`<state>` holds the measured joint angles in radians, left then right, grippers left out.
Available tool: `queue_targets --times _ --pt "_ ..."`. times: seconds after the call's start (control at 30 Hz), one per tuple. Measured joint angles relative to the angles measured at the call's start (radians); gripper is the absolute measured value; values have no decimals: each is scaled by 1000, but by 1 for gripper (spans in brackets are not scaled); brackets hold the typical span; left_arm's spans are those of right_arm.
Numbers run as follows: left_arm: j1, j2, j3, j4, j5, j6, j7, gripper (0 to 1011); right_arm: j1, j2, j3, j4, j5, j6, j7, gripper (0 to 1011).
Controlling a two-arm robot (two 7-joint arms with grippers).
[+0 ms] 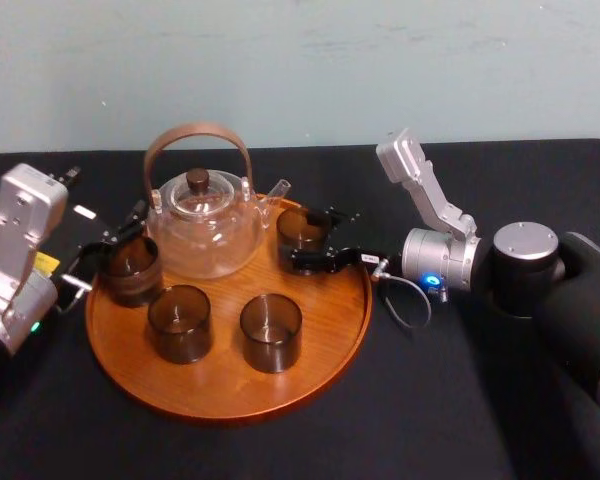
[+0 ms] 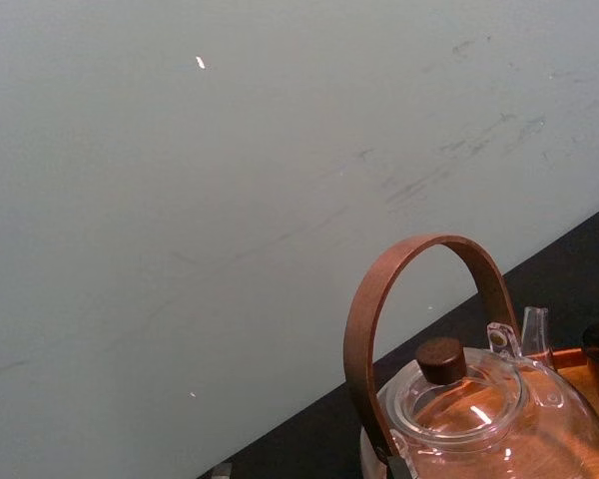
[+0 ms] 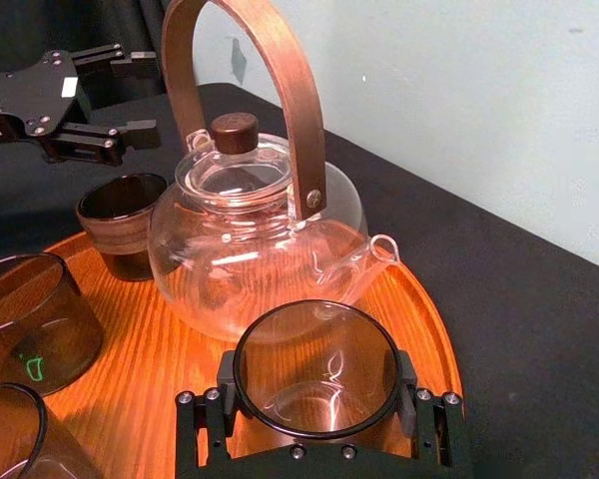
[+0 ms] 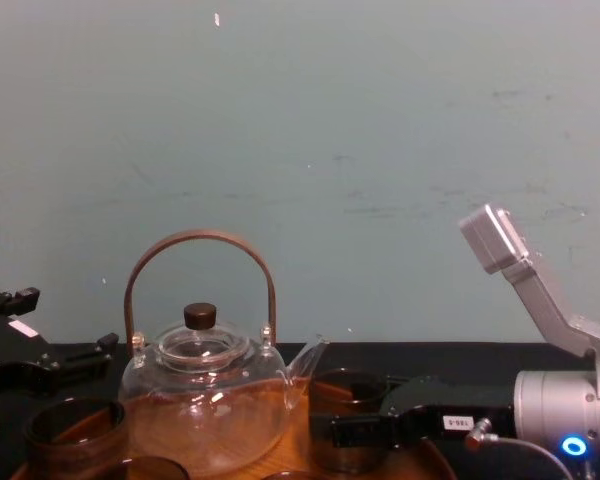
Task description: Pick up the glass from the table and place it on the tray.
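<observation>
The round orange-brown wooden tray [image 1: 220, 385] lies on the black table and carries a glass teapot and several smoky glasses. My right gripper [image 1: 308, 236] reaches in from the right, shut on the glass [image 1: 302, 228] at the tray's back right, beside the teapot's spout. In the right wrist view that glass [image 3: 317, 364] sits between the black fingers [image 3: 419, 419], low over the tray [image 3: 140, 389]. My left gripper [image 1: 120, 232] rests open at the tray's left edge, just behind a darker glass [image 1: 130, 268] and holding nothing.
The teapot [image 1: 202, 225] with its tall brown handle stands at the tray's back centre. Two more glasses [image 1: 180, 322] [image 1: 271, 332] stand at the tray's front. Black cloth covers the table around the tray. A pale wall rises behind it.
</observation>
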<state>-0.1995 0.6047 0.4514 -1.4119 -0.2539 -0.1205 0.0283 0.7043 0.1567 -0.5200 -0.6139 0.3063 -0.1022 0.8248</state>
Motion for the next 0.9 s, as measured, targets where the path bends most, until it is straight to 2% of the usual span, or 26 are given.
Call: queue_targets --times 0.1,0.27,0.63,0.8,0.9 --pt "0 0 0 0 0 0 0 1001 0 0 1 0 0 0 0 908" --pt "0 0 0 0 0 0 0 1001 1 0 2 0 0 -1 1 1002" --pt "0 0 0 0 0 0 0 1001 1 0 3 -1 1 -3 2 1002" --pt "0 0 0 0 0 0 0 1001 -22 22 11 -60 15 -15 0 1003" --pt "0 0 0 0 0 0 0 1002 -43 42 17 -118 28 -21 -4 1002"
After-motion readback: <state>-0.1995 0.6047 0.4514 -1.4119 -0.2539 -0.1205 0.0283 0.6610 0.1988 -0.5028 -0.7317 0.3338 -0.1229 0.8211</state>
